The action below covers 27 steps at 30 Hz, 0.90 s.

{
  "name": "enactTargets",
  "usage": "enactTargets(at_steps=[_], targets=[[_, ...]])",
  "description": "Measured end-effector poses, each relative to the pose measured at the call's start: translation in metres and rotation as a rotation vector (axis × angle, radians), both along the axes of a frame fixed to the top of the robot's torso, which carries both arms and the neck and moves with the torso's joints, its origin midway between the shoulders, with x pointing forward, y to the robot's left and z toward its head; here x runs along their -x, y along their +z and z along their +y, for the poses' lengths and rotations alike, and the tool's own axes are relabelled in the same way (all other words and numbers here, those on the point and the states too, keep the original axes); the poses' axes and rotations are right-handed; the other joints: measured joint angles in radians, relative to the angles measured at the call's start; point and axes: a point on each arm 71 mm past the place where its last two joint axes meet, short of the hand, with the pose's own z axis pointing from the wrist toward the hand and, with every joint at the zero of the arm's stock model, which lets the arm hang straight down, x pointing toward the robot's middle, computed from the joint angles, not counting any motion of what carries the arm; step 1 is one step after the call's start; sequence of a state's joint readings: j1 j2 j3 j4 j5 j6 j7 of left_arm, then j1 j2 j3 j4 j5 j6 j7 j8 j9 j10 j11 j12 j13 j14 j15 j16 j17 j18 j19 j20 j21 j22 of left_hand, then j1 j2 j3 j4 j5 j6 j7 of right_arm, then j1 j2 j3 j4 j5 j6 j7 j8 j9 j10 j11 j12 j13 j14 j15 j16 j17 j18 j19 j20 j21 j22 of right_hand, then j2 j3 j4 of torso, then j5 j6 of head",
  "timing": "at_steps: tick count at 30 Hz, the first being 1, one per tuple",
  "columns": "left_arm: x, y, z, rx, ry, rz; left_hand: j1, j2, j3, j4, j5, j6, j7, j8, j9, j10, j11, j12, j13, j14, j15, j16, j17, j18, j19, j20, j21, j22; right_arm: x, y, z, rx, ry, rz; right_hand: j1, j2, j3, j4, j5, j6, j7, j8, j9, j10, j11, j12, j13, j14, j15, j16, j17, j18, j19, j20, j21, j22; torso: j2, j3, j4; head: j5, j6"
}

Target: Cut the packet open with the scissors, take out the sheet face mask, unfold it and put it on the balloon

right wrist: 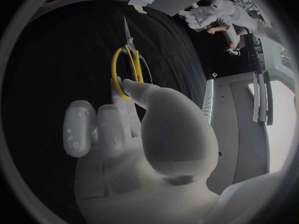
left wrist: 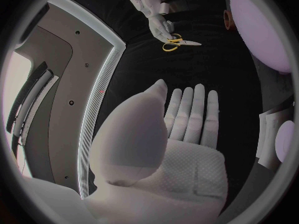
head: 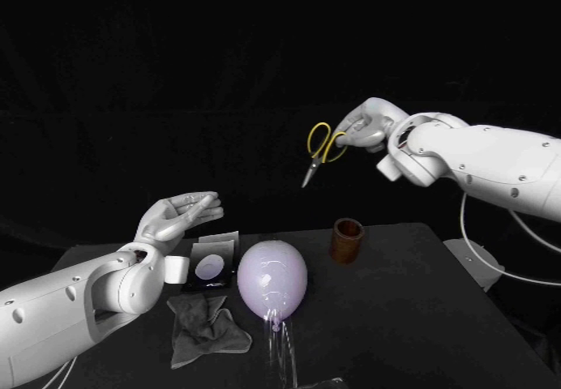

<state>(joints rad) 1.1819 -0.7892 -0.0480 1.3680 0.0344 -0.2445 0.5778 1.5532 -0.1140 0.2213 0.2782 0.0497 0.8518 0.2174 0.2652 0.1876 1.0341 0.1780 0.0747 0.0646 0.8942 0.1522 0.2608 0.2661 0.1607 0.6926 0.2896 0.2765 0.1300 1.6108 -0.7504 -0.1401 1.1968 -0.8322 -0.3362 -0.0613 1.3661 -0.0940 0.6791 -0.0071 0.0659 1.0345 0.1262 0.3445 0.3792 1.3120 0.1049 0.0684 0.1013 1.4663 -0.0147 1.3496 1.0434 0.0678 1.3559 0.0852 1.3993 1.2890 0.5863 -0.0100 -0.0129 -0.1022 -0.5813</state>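
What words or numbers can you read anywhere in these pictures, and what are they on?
No text can be read.
The packet: it shows a pale oval picture, and any print is too small and blurred to read.
The scissors: no writing visible.
The balloon: no writing visible.

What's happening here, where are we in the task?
The right hand holds the yellow scissors up in the air, blades pointing down, well clear of the table. The left hand is raised, open and empty, near the packet, which lies beside the balloon. A crumpled grey sheet lies close by; whether it is the mask, I cannot tell.
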Motion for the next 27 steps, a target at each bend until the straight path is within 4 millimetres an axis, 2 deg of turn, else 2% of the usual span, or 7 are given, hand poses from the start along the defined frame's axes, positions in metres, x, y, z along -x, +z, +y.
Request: enactTargets(at_steps=[4, 10, 11, 15, 16, 20, 27], targets=[[-0.008, -0.003, 0.001, -0.010, 0.010, -0.005, -0.009, -0.009, -0.022, 0.001, 0.000, -0.018, -0.003, -0.014, -0.006, -0.032, 0.016, -0.011, -0.002, -0.040, 0.015, -0.035, -0.014, 0.000, -0.009, 0.001, -0.014, -0.010, -0.005, -0.012, 0.036, -0.061, 0.013, -0.014, -0.003, -0.003, 0.004, -0.004, 0.000, -0.001, 0.001, 0.000, 0.005, 0.001, -0.001, 0.000, 0.000, -0.003, -0.003, 0.000, 0.001, 0.000, 0.000, 0.000, 0.000, 0.005, 0.000, -0.0009, 0.0029, 0.016, 0.008], [-0.018, -0.005, -0.001, -0.038, 0.020, -0.017, -0.017, -0.017, -0.055, 0.000, 0.000, -0.059, -0.015, -0.037, -0.015, -0.134, 0.041, -0.011, -0.003, -0.122, 0.045, -0.100, -0.043, -0.024, -0.030, 0.001, -0.035, -0.028, -0.009, -0.039, 0.076, -0.120, 0.015, 0.000, -0.003, -0.003, 0.005, -0.003, 0.000, -0.001, 0.001, 0.000, 0.005, 0.001, -0.001, 0.000, 0.001, -0.003, -0.003, 0.000, 0.001, -0.001, 0.000, 0.000, 0.000, 0.003, 0.003, -0.0034, 0.0102, 0.046, 0.016], [-0.019, -0.006, -0.001, -0.047, 0.022, -0.019, -0.019, -0.019, -0.065, -0.001, 0.000, -0.067, -0.016, -0.037, -0.016, -0.158, 0.045, -0.011, -0.003, -0.169, 0.051, -0.119, -0.057, -0.038, -0.055, 0.001, -0.049, -0.034, -0.009, -0.044, 0.082, -0.127, 0.015, 0.005, -0.003, -0.003, 0.006, -0.002, 0.000, -0.001, 0.001, 0.000, 0.006, 0.001, -0.001, -0.001, 0.002, -0.003, -0.003, 0.000, 0.001, -0.001, 0.000, 0.000, 0.000, 0.002, 0.004, -0.0038, 0.0116, 0.051, 0.017], [-0.025, -0.006, -0.003, -0.096, 0.026, -0.034, -0.041, -0.031, -0.102, 0.005, 0.000, -0.076, -0.017, -0.041, -0.017, -0.189, 0.054, -0.011, -0.003, -0.244, 0.061, -0.152, -0.081, -0.046, -0.138, 0.002, -0.086, -0.053, -0.010, -0.064, 0.103, -0.153, 0.015, 0.026, -0.010, -0.002, 0.010, -0.004, 0.003, -0.001, 0.001, 0.000, 0.009, 0.001, -0.001, -0.001, 0.002, -0.003, -0.003, 0.000, 0.001, -0.001, 0.000, 0.000, 0.000, -0.001, 0.006, -0.0056, 0.0165, 0.070, 0.018], [-0.026, -0.005, -0.004, -0.108, 0.027, -0.037, -0.052, -0.033, -0.120, 0.007, 0.000, -0.087, -0.019, -0.046, -0.019, -0.216, 0.056, -0.011, -0.003, -0.264, 0.064, -0.160, -0.088, -0.062, -0.173, 0.003, -0.100, -0.060, -0.010, -0.068, 0.107, -0.158, 0.016, 0.031, -0.013, -0.002, 0.013, -0.006, 0.004, -0.001, 0.001, 0.003, 0.010, 0.001, -0.001, -0.002, 0.002, -0.003, -0.003, 0.000, 0.001, -0.001, 0.000, 0.000, 0.000, -0.002, 0.006, -0.0058, 0.0175, 0.075, 0.019], [-0.032, -0.004, -0.004, -0.164, 0.045, -0.049, -0.058, -0.027, -0.174, 0.009, 0.000, -0.142, -0.025, -0.067, -0.029, -0.271, 0.064, -0.014, -0.006, -0.297, 0.072, -0.173, -0.101, -0.062, -0.236, 0.003, -0.127, -0.074, -0.009, -0.082, 0.123, -0.177, 0.018, 0.047, -0.015, -0.005, 0.013, -0.007, 0.006, -0.001, 0.001, 0.004, 0.012, 0.005, -0.005, -0.004, 0.002, -0.003, -0.003, 0.000, 0.000, -0.001, 0.000, 0.000, 0.000, -0.003, 0.009, -0.0084, 0.0225, 0.090, 0.020], [-0.040, -0.004, 0.001, -0.238, 0.080, -0.051, -0.063, -0.022, -0.244, 0.013, 0.000, -0.243, -0.042, -0.103, -0.050, -0.371, 0.074, -0.021, -0.010, -0.357, 0.082, -0.198, -0.122, -0.092, -0.308, 0.005, -0.154, -0.084, -0.006, -0.097, 0.140, -0.201, 0.026, 0.064, -0.018, -0.008, 0.019, -0.008, 0.006, -0.004, -0.003, 0.004, 0.014, 0.005, -0.005, -0.004, 0.003, 0.001, -0.007, 0.000, 0.000, -0.002, -0.001, 0.001, 0.000, -0.003, 0.013, -0.0117, 0.0307, 0.103, 0.017]])
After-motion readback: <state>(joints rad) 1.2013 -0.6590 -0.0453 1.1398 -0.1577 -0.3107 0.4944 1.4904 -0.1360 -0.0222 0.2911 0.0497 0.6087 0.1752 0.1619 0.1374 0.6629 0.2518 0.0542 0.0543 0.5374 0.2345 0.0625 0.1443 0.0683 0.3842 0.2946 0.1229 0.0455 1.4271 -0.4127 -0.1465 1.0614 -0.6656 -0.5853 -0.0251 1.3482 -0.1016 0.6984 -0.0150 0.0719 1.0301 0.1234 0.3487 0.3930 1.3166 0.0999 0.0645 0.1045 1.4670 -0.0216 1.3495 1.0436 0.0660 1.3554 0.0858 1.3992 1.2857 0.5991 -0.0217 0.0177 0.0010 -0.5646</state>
